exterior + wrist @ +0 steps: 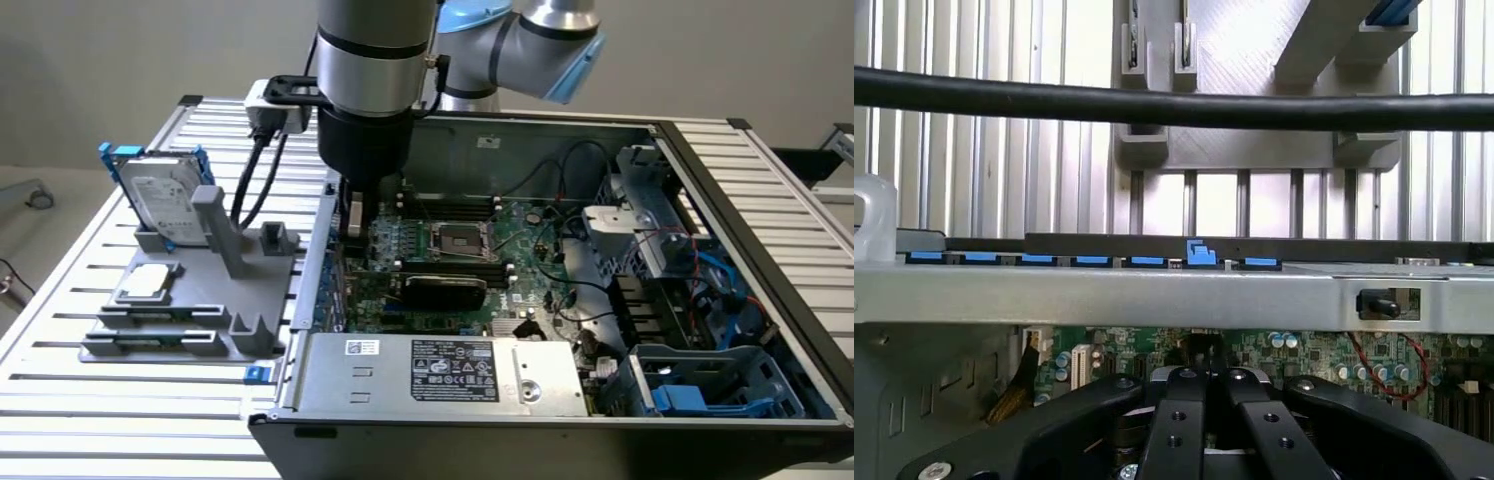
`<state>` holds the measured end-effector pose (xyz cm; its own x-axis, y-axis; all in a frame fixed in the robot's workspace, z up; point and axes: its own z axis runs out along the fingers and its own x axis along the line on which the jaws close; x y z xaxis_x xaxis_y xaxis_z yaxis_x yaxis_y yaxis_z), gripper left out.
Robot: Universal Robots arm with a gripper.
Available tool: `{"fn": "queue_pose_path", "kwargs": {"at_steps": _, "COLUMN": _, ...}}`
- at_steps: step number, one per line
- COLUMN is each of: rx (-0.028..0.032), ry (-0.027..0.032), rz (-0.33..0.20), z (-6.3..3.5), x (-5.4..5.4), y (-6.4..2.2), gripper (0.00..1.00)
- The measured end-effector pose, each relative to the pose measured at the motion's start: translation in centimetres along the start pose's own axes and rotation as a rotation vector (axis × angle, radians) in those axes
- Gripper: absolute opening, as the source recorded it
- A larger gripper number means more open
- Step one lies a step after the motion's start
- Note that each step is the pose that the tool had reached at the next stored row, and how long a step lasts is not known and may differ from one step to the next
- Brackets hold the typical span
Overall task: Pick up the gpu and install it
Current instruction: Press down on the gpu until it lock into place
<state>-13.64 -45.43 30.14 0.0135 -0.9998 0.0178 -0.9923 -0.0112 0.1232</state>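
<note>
Gripper (1204, 395): jaws closed together, low inside the open computer case (747, 160), at its left wall in the exterior view.
Gpu (355, 215): upright, thin, under the gripper; whether it is gripped, I cannot tell.
Motherboard (527, 250): beneath.

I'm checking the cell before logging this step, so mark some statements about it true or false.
1. The gripper is down inside the open computer case. True.
2. The gripper is wide open. False: it is shut.
3. The hard drive stands upright in the grey holder outside the case. True.
4. The square chip lies inside the case. False: it rests on the grey holder.
</note>
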Motion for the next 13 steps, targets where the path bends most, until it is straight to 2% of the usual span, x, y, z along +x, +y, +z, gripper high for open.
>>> {"fn": "queue_pose_path", "kwargs": {"at_steps": 2, "rx": 0.0000, "ry": 0.0077, "rz": 0.001, "z": 0.01, "x": 0.00, "y": 0.05, "gripper": 0.11}}
{"fn": "queue_pose_path", "kwargs": {"at_steps": 4, "rx": -0.0003, "ry": 0.0113, "rz": 0.001, "z": 0.00, "x": 0.01, "y": 0.10, "gripper": 0.11}}
{"fn": "queue_pose_path", "kwargs": {"at_steps": 13, "rx": -0.0002, "ry": 0.0134, "rz": 0.002, "z": 0.04, "x": 0.00, "y": 0.37, "gripper": 0.11}}
